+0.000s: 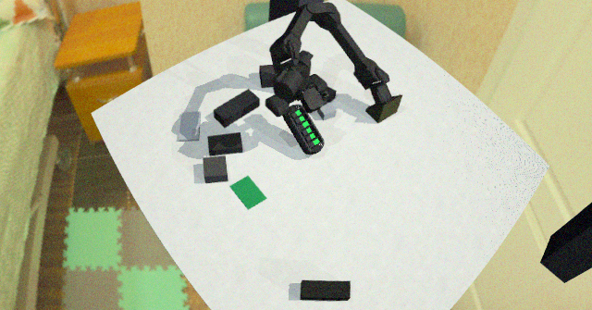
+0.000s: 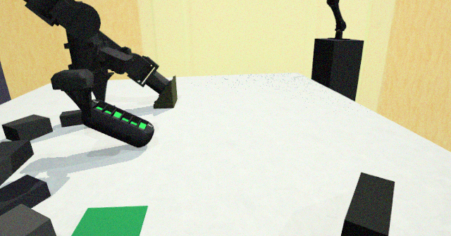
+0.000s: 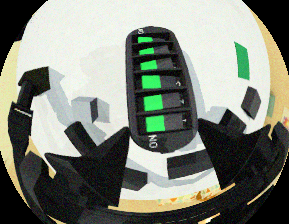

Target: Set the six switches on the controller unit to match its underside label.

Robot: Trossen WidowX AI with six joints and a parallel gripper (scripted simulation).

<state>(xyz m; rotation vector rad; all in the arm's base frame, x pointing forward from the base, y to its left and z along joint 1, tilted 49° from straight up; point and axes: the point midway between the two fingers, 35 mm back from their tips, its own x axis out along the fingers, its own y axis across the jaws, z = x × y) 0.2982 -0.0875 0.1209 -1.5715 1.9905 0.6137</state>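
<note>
The dark grey controller unit (image 1: 303,130) (image 2: 116,128) (image 3: 190,107) has its six switches facing up. It is tilted, the end at my gripper higher than the far end; whether the far end touches the bench I cannot tell. My gripper (image 1: 296,108) (image 2: 92,110) (image 3: 164,126) is shut on the unit's near end, one finger against each long side, beside switch 1. Green shows on all six switches in the wrist view; in the exterior view the third and sixth from the gripper show larger green patches. The underside label is hidden.
Dark blocks (image 1: 237,107) (image 1: 225,143) and a grey cube (image 1: 215,169) lie left of the unit. A small grey block (image 1: 327,112) is close on its right. A green card (image 1: 248,192) (image 2: 113,220) (image 3: 242,60) and another dark block (image 1: 325,291) (image 2: 370,201) lie farther away.
</note>
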